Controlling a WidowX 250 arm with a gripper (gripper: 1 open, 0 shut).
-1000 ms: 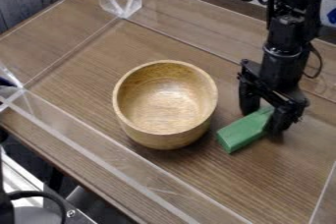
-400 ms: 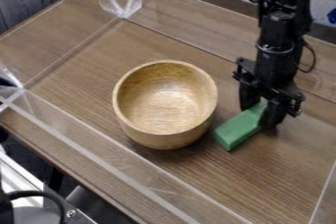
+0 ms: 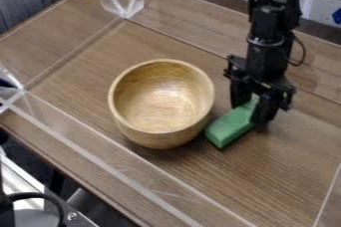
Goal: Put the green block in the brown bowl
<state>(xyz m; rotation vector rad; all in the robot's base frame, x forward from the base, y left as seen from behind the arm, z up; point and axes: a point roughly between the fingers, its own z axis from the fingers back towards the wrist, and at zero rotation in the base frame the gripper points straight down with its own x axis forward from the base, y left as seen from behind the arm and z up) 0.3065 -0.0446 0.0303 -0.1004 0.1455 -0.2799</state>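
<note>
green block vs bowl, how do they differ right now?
The block is a small, flat green bar; the bowl is round, tan wood and much larger. The block is pinched at one end by the hand; the bowl stands free and empty. The block is solid; the bowl is hollow. Both are on the table.
</note>
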